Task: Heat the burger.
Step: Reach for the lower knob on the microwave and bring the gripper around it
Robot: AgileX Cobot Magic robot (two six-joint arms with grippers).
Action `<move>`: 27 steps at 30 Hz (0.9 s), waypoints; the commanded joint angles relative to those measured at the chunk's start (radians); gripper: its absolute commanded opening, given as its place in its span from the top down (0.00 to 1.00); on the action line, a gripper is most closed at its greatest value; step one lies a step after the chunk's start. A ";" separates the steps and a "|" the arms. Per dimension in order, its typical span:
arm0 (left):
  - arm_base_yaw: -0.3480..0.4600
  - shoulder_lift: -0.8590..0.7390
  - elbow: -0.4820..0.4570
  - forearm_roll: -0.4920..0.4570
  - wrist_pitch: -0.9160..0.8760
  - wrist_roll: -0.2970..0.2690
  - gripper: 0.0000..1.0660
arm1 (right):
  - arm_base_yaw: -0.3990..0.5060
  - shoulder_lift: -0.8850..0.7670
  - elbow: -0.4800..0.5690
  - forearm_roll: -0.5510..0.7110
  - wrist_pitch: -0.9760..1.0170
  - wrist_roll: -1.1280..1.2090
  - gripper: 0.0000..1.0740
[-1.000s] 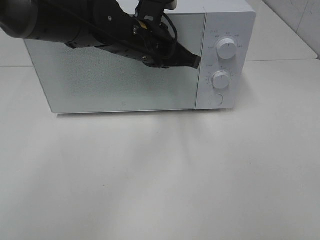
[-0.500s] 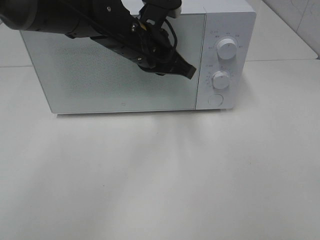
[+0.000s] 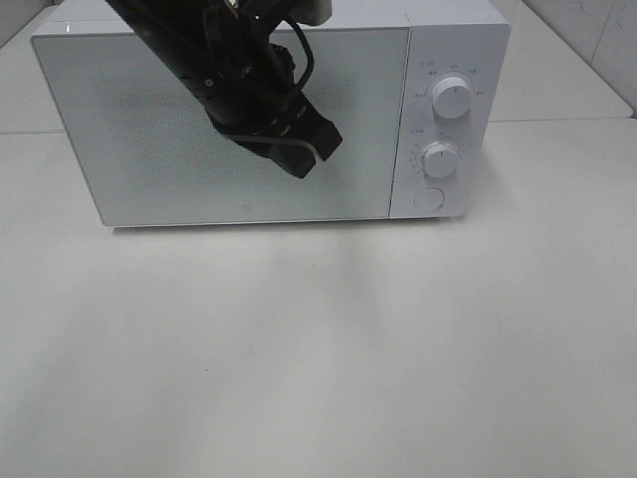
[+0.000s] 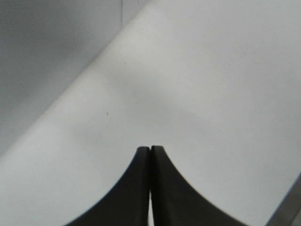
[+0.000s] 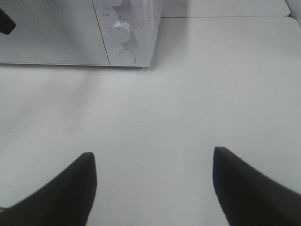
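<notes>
Your left gripper [image 3: 315, 151] hangs in front of the microwave [image 3: 149, 149], close against its closed glass door [image 3: 358, 119]. You cannot tell whether it touches the glass. Its two fingers are pressed flat together with nothing between them, and the white table [image 3: 318, 349] lies below the tips. The control panel's upper dial [image 3: 452, 99], lower dial [image 3: 439, 157] and round button [image 3: 428, 198] sit well to the side of this gripper.

Your right gripper [image 5: 153, 153] hovers over bare table with its fingers spread wide and nothing held. The microwave's front corner stands well beyond its fingertips.

The burger shows in none of your views, so you cannot tell where it lies relative to either gripper.
</notes>
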 commanded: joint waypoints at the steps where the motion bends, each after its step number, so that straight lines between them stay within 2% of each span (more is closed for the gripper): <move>1: 0.002 -0.045 -0.005 0.030 0.154 -0.091 1.00 | -0.004 -0.027 0.002 -0.007 -0.017 -0.016 0.38; 5: 0.002 -0.062 -0.005 0.079 0.227 -0.130 1.00 | -0.004 -0.027 0.002 -0.007 -0.017 -0.016 0.38; 7: 0.002 -0.076 -0.005 0.136 0.297 -0.170 1.00 | -0.004 -0.027 0.002 -0.007 -0.017 -0.016 0.38; 17: 0.005 -0.129 -0.001 0.249 0.422 -0.220 1.00 | -0.004 -0.027 0.002 -0.007 -0.017 -0.016 0.38; 18: 0.020 -0.142 0.002 0.258 0.422 -0.238 1.00 | -0.004 -0.027 0.002 -0.007 -0.017 -0.016 0.38; 21: 0.028 -0.149 0.003 0.257 0.422 -0.241 1.00 | -0.004 -0.027 0.002 -0.007 -0.017 -0.016 0.38; 23: 0.088 -0.185 0.044 0.250 0.422 -0.241 1.00 | -0.004 -0.027 0.002 -0.007 -0.017 -0.016 0.38; 26: 0.109 -0.196 0.063 0.250 0.422 -0.242 1.00 | -0.004 -0.027 0.002 -0.007 -0.017 -0.016 0.38; 27: 0.149 -0.222 0.099 0.250 0.422 -0.245 1.00 | -0.004 -0.027 0.002 -0.007 -0.017 -0.016 0.38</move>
